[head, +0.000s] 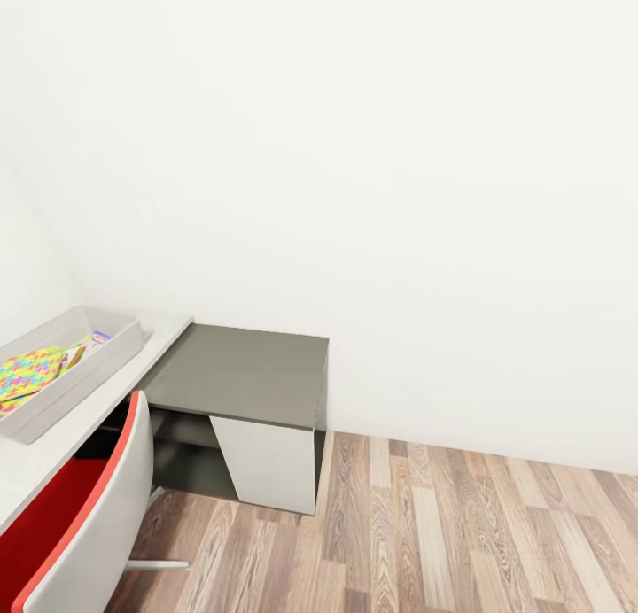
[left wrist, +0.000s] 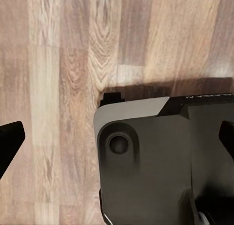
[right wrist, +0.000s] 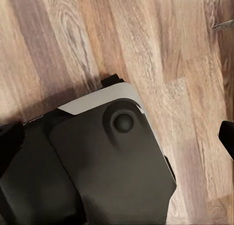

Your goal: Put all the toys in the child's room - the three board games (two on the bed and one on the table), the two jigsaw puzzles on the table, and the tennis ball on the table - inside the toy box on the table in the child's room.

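The grey toy box (head: 122, 340) lies on the white table (head: 62, 440) at the left edge of the head view. Inside it rests a multicoloured jigsaw puzzle (head: 27, 374), and beside that a small printed box (head: 89, 342) that looks like a board game. The tennis ball and the bed are out of view. My left gripper (left wrist: 118, 140) is open, hanging over the wood floor and my own dark base, with nothing between its fingers. My right gripper (right wrist: 118, 137) is open too, above the same base and floor.
A red and white chair (head: 84, 516) stands against the table at the lower left. A low dark grey-topped side cabinet (head: 244, 374) adjoins the table's end against the white wall. Wood-plank floor (head: 461, 533) stretches to the right.
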